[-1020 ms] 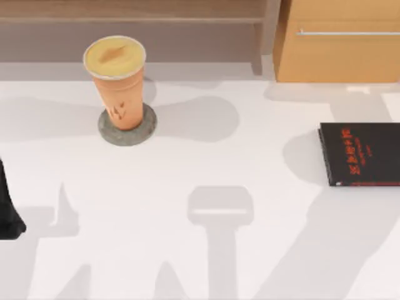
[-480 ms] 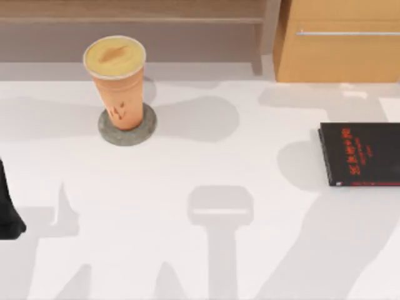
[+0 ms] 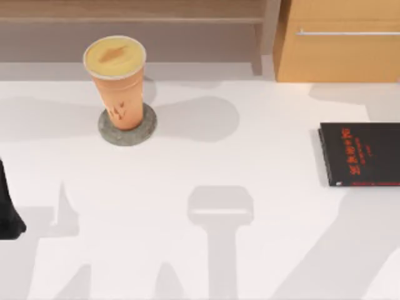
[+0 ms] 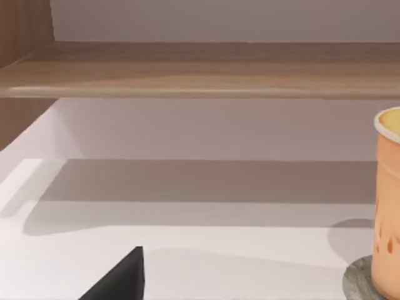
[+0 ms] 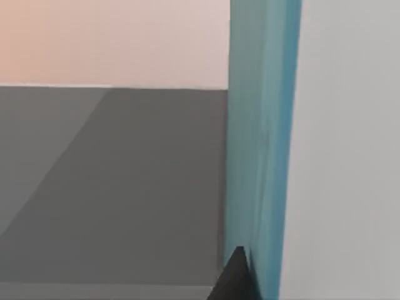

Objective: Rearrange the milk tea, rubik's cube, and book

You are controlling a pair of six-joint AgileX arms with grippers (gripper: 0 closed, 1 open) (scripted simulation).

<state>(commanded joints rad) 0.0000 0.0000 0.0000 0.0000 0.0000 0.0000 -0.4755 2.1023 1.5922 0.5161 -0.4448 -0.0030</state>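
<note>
The milk tea [image 3: 119,81], a tall orange-tan cup with a yellowish lid, stands upright on a grey coaster [image 3: 127,128] at the table's back left. It also shows in the left wrist view, as the milk tea [image 4: 389,206]. The book [image 5: 259,150], teal-blue, stands on edge close before the right wrist camera. A dark fingertip [image 5: 236,280] of my right gripper lies against its cover, and the far finger is hidden behind it. My left arm [image 3: 7,215] is parked at the left edge, well short of the cup. The rubik's cube is out of view.
A thin black book with red lettering [image 3: 361,154] lies flat at the right edge. A low wooden shelf [image 3: 131,14] runs along the back, and a wooden cabinet with a handle [image 3: 340,40] stands at the back right. Arm shadows cross the white tabletop.
The arm shadow over the table's right side has slid right and off the black book's near edge. The cup, coaster, black book and left arm have not moved.
</note>
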